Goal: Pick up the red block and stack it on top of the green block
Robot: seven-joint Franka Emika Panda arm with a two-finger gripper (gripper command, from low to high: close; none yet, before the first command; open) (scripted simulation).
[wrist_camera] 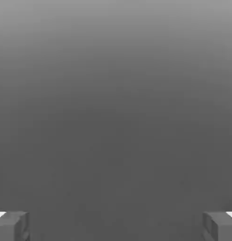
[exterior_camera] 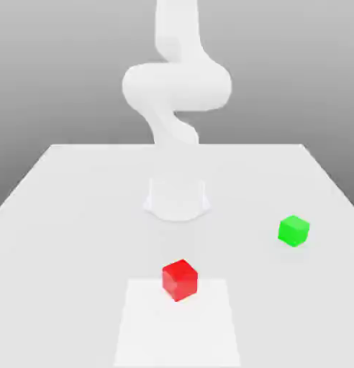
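Note:
In the exterior view the red block (exterior_camera: 180, 279) rests on the white table (exterior_camera: 79, 208) near the front, at the far edge of a paler square patch. The green block (exterior_camera: 293, 231) sits on the table farther back and toward the exterior view's right, well apart from the red one. In the hand view my gripper (wrist_camera: 116, 227) is open: its two grey fingertips (wrist_camera: 12, 226) stand far apart with nothing between them, and behind them is plain grey background.
The white arm (exterior_camera: 176, 86) rises from its round base (exterior_camera: 177, 199) at the middle of the table and bends upward out of the exterior view. A paler square patch (exterior_camera: 178, 327) marks the table's front.

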